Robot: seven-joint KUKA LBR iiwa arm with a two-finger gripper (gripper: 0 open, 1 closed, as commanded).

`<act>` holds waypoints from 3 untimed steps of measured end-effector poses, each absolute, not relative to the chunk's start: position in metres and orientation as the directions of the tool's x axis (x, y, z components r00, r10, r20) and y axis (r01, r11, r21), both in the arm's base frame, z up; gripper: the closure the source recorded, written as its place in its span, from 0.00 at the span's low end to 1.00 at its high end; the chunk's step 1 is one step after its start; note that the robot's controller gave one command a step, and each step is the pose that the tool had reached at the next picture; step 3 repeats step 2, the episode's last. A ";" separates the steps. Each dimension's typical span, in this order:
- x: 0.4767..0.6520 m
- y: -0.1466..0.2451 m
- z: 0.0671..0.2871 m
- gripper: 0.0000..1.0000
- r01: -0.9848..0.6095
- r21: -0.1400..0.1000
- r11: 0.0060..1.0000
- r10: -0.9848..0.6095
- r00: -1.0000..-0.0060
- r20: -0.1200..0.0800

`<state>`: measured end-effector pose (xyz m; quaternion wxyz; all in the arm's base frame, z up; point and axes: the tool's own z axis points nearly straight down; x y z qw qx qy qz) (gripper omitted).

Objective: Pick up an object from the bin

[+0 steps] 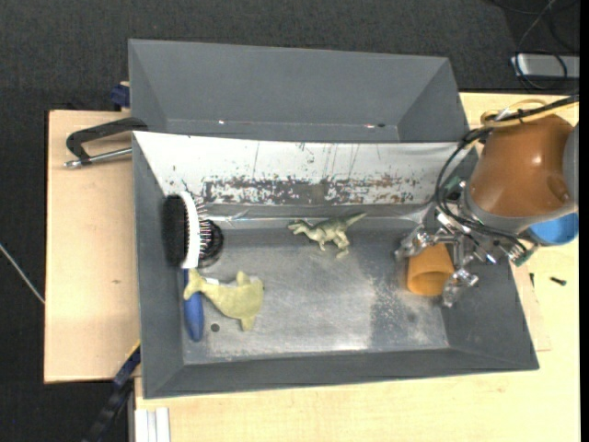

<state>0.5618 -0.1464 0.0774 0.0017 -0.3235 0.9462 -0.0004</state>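
Sitting between the two metal fingers [457,284] of the gripper [434,270] was a small orange cup [425,275], lying on its side with its round body turned toward the left. The claw was clenched on this cup, with one finger above it and one finger below it on the right. The cup was at the right end of the bin [276,90], close to the right wall and about midway between the back and front slopes. I could not tell if it touched the floor of the bin or was a little above it. Just above the fingers, the rounded orange cover [520,168] of the wrist and some dark cables were over the right rim.

The other things were well apart from the gripper. A pale toy dinosaur [324,233] stood near the back wall, about in the middle of the floor. At the left wall a black hairbrush [182,232] with a white edge lay along the side. Just below it a yellow toy fish [232,298] lay on the floor, and beside its tail was a blue handle [193,318], pointing to the front left corner.
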 end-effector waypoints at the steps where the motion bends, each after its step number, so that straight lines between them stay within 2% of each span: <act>1: 0.564 -0.142 0.079 1.00 -0.614 0.002 0.790 -0.614 -0.789 -0.011; 2: 0.568 -0.151 0.227 1.00 -0.805 -0.012 0.593 -0.805 -0.593 -0.007; 3: 0.568 -0.151 0.227 1.00 -0.805 -0.012 0.593 -0.805 -0.593 -0.007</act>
